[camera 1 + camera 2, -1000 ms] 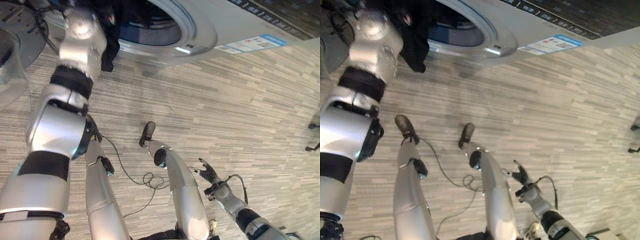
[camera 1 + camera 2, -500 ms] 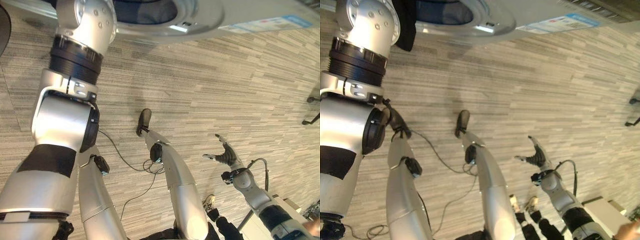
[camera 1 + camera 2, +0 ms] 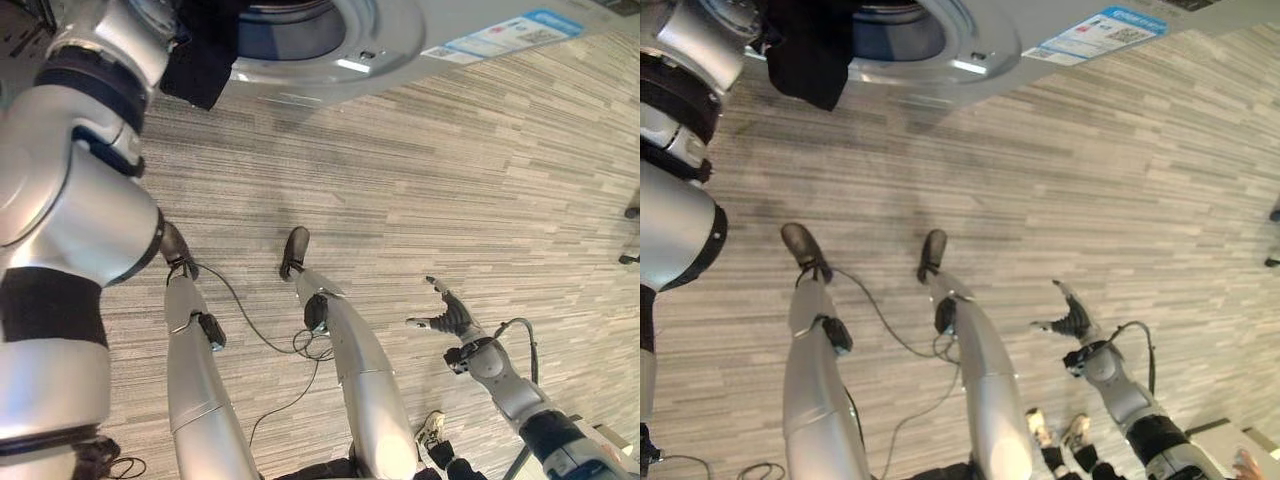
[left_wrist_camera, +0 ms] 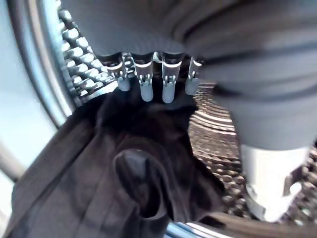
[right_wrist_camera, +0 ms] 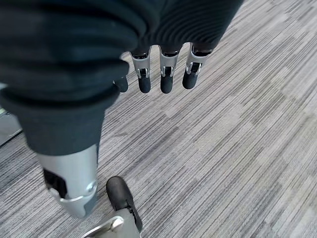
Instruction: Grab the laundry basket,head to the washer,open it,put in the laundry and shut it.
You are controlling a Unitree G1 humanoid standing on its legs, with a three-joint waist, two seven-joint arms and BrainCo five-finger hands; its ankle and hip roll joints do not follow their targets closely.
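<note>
A dark garment (image 4: 124, 168) is being draped over the rim of the washer (image 3: 400, 40) at its open drum mouth, partly inside the drum (image 4: 208, 129). The left hand (image 4: 148, 84) is being held above it with fingers extended, gripping nothing. The right hand (image 3: 450, 318) is being held open over the carpeted floor (image 3: 480, 170), well apart from the washer.

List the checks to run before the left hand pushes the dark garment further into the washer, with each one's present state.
1. Washer door opening clear: ok.
2. Dark garment fully inside the drum: not ok, it drapes over the rim.
3. Left hand at the garment: ok, straight fingers above it.
4. Right hand free: ok, open over the floor.
5. Firm hold on the garment: not ok, the left hand is open.
</note>
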